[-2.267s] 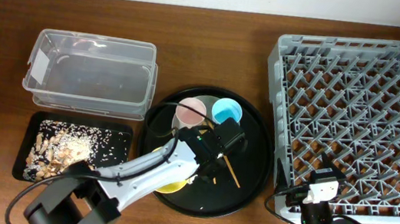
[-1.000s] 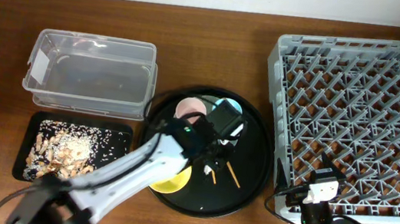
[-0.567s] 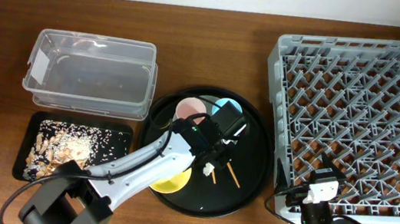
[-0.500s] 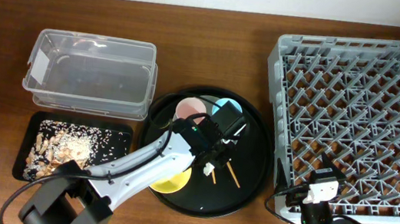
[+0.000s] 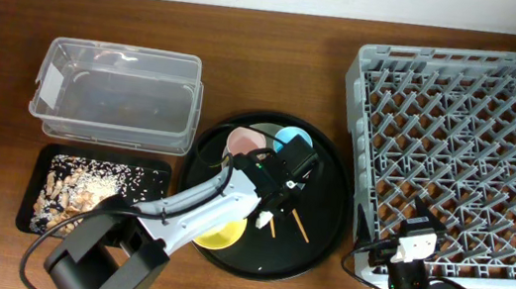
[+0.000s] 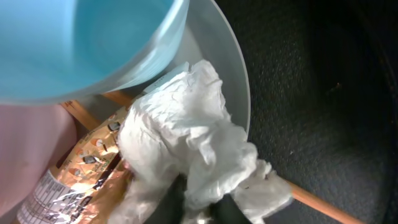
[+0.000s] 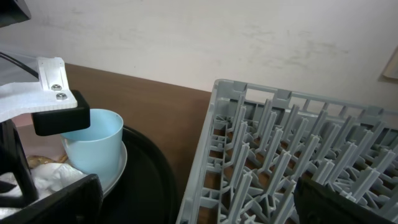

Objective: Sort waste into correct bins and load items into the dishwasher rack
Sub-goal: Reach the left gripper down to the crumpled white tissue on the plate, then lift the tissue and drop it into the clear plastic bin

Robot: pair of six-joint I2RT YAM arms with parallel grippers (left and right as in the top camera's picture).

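My left gripper [image 5: 281, 175] is over the pale grey plate [image 6: 231, 81] on the round black tray [image 5: 324, 208], next to the light-blue cup [image 5: 291, 140] and pink cup [image 5: 243, 143]. In the left wrist view its fingers [image 6: 200, 204] are shut on a crumpled white napkin [image 6: 186, 140], which lies on the plate over a brown scrap [image 6: 81, 168]. A chopstick [image 6: 317, 202] runs beneath. The yellow bowl [image 5: 222, 233] is half hidden by the arm. My right gripper [image 5: 416, 247] is open and empty beside the grey dishwasher rack [image 5: 468, 142].
The clear tub [image 5: 115, 96] stands at the back left, with the black tray [image 5: 156, 173] of food scraps in front of it. In the right wrist view the rack's wall [image 7: 211, 155] is close ahead and the blue cup [image 7: 93, 143] is to the left.
My left gripper has shifted a little among the cups and settled low on the napkin. The right arm has not moved.
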